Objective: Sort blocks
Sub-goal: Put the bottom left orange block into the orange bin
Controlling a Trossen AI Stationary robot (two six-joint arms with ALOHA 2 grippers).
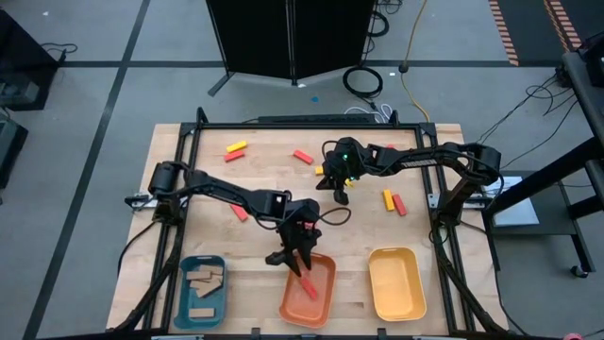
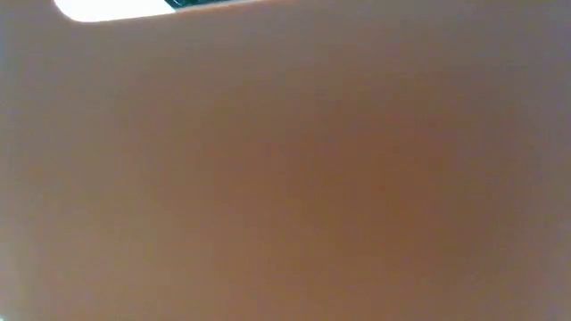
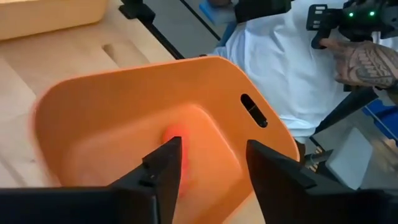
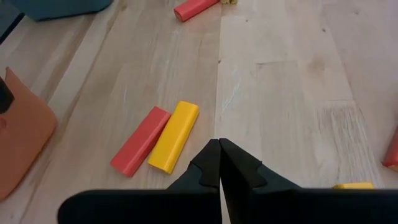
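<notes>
My left gripper (image 1: 300, 262) hangs open over the orange tray (image 1: 326, 300). In the left wrist view its fingers (image 3: 163, 167) stand apart above the tray floor (image 3: 112, 124), with a blurred red block (image 3: 176, 134) beside one finger. That red block (image 1: 309, 287) lies inside the tray. My right gripper (image 1: 339, 192) is shut near the table's middle. Ahead of its closed tips (image 4: 219, 152) a red block (image 4: 140, 150) and a yellow block (image 4: 174, 137) lie flat side by side. More red and yellow blocks (image 1: 302, 156) (image 1: 236, 148) (image 1: 241, 212) lie scattered on the table.
A blue tray (image 1: 185, 300) at the near left holds several tan blocks (image 1: 206, 278). A yellow tray (image 1: 396, 281) sits near right. The orange tray wall (image 2: 285, 178) fills the low view. Beyond the near edge, a person in a white shirt (image 3: 280, 62) shows a hand (image 3: 367, 59).
</notes>
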